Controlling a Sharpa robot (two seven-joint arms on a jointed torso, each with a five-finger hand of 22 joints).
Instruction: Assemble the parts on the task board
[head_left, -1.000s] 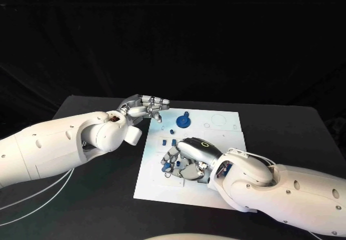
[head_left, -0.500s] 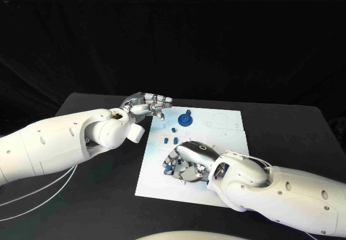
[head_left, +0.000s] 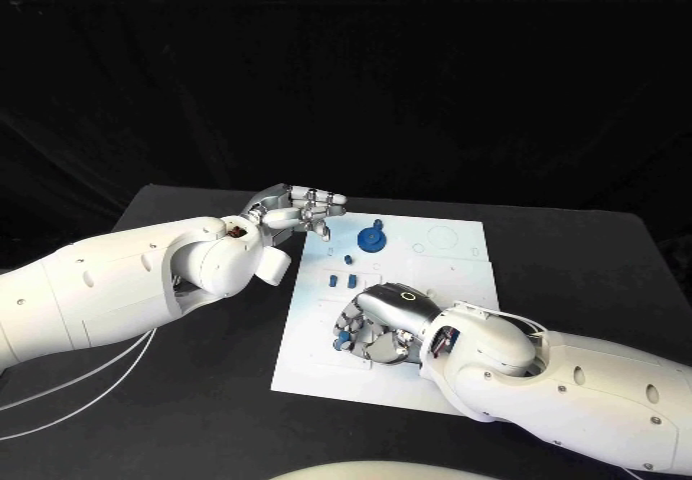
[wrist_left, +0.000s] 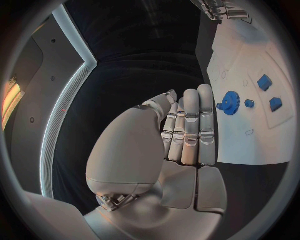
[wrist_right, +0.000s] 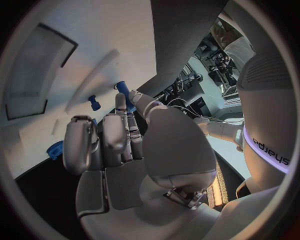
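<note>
Centrally on the black table (head_left: 173, 400) lies the white task board (head_left: 447, 275). Its near left part sits under the right hand (head_left: 378, 325), fingers curled down over small blue parts (head_left: 340, 343); whether it grips one cannot be told. Farther off, a blue gear (head_left: 371, 240) stands near the board's far edge. The left hand (head_left: 296, 212) hovers just left of that gear, nearer to it, holding nothing, fingers together.

We've got a black bench (head_left: 577, 250) here, and the white task board (head_left: 325, 360) lies flat right on it, about in the middle.
</note>
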